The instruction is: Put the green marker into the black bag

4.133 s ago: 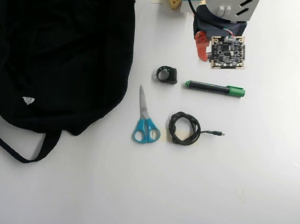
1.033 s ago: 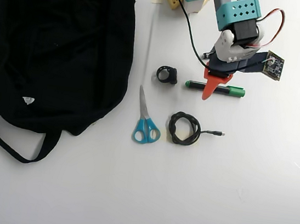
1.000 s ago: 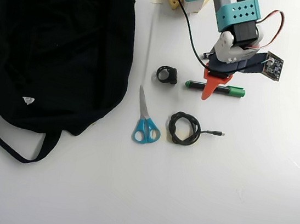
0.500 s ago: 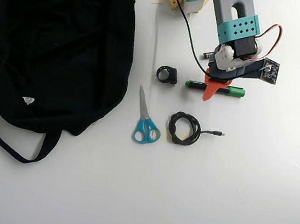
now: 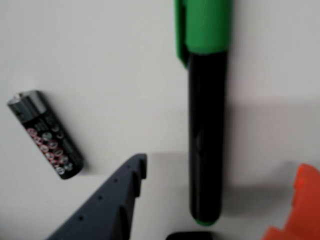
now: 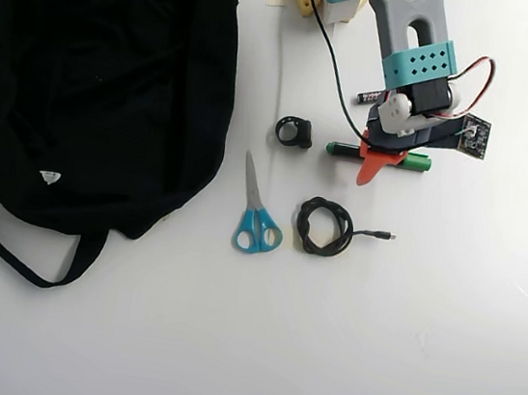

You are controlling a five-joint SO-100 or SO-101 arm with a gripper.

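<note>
Dark grey finger (image 5: 107,205) closest to wrist lens, orange finger (image 5: 297,210) at right edge; fingers spread wide, green marker (image 5: 206,125) lying flat on white tabletop (image 5: 100,60) between them, not clamped. Contact with marker not discernible. Battery (image 5: 45,134) left of grey finger, apart.

Overhead: gripper (image 6: 382,159) over marker (image 6: 419,163). Black bag (image 6: 95,78) far left. Scissors (image 6: 257,211), small black ring (image 6: 294,131) between bag and marker, coiled cable below marker in view. Tabletop right of arm and along bottom bare.

Matt floppy cloth black bag (image 6: 106,70); green marker (image 5: 206,125) of glossy smooth plastic; worktop (image 6: 441,328) smooth matt white; scissors (image 6: 256,211) with metal blades, blue plastic handles.
</note>
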